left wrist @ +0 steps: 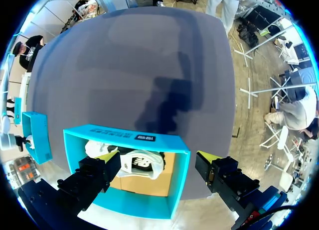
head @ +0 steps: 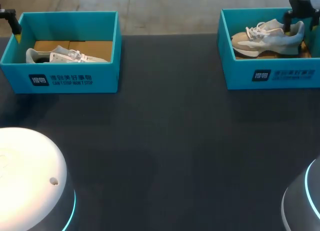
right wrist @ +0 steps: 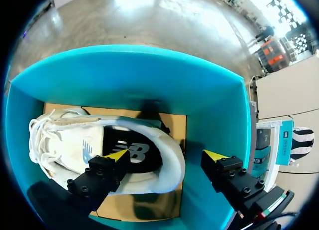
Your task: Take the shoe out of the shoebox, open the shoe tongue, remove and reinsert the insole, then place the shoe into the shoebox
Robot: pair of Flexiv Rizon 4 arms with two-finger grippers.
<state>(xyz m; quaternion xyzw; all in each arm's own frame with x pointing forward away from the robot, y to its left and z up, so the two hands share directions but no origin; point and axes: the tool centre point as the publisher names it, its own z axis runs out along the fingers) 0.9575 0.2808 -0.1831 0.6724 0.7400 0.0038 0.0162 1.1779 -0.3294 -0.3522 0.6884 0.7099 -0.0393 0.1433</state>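
Note:
Two teal shoeboxes stand at the table's far side. The right shoebox point(head: 272, 73) holds a grey and beige shoe point(head: 267, 37) lying with its heel to the right. My right gripper point(head: 298, 17) is down inside this box at the heel. In the right wrist view the right gripper point(right wrist: 166, 155) is open, with one finger in the shoe's point(right wrist: 75, 145) opening and the other outside the heel, near the box wall point(right wrist: 219, 105). The left shoebox point(head: 70, 78) holds a white shoe point(head: 60, 55). My left gripper point(left wrist: 155, 158) hangs open above that box's point(left wrist: 174, 180) wall, over the white shoe point(left wrist: 142, 163).
The dark table point(head: 165, 141) stretches between and in front of the two boxes. Brown cardboard point(right wrist: 134, 205) lines the floor of the right box under the shoe. Two round white robot bases point(head: 30, 181) sit at the near corners.

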